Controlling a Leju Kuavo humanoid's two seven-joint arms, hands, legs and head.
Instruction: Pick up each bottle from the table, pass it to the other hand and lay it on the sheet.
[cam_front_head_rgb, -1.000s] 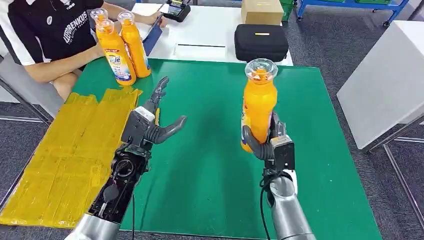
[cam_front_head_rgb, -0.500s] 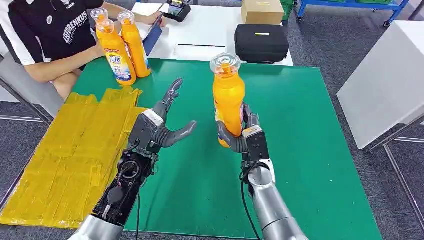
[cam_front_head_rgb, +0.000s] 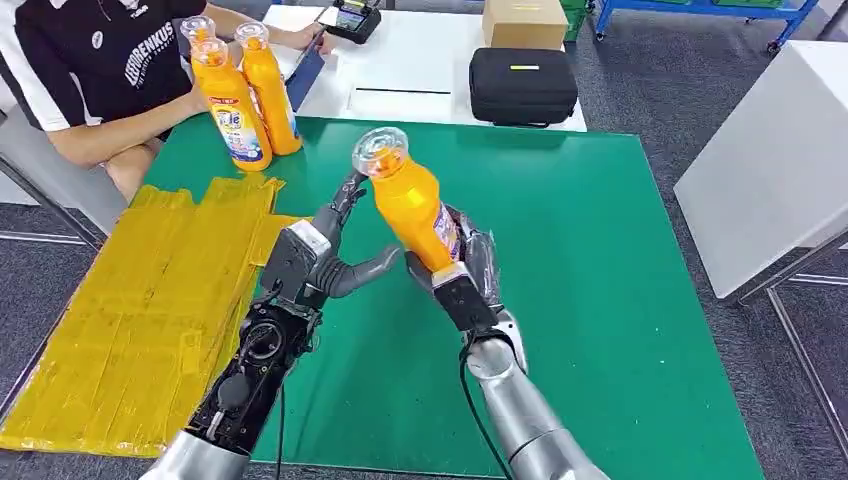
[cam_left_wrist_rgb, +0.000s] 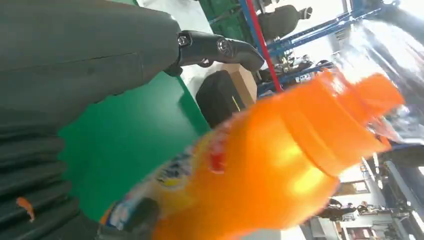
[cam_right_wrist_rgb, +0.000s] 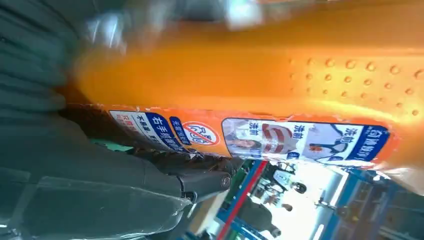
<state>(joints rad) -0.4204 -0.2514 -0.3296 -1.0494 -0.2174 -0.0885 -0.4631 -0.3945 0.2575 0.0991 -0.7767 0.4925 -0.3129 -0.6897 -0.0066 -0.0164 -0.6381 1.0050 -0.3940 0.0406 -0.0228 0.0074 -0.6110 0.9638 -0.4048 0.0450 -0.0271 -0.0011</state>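
bottle mid-handover, tilted toward my left hand

orange plastic bottle with a clear domed cap sits in my right hand, gripped low around its base and label, above the middle of the green table mat. it leans cap-first toward my left hand, whose fingers are spread wide and hold nothing; the thumb reaches close under the bottle's lower body, and i cannot tell whether it touches.

i judge the bottle rigid and smooth-sided, fairly weighty if it is full, so top-heavy when tilted like this. the glossy label band looks slippery; in the right wrist view a patch of raised dots shows on the body above the label, which should give better purchase. the waist below the shoulder is free of my right fingers, and that is where i would close the left hand, keeping off the cap, which looks thin and likely to pop or crack.

the crumpled yellow sheet lies at the table's left edge, well apart from the bottle, with open mat between. near its far end stand other orange bottles with blue labels, close enough that a wide swing could knock them. a person in a dark shirt sits just behind those. a black zipped case and a brown cardboard box rest on the white table beyond, out of the way.
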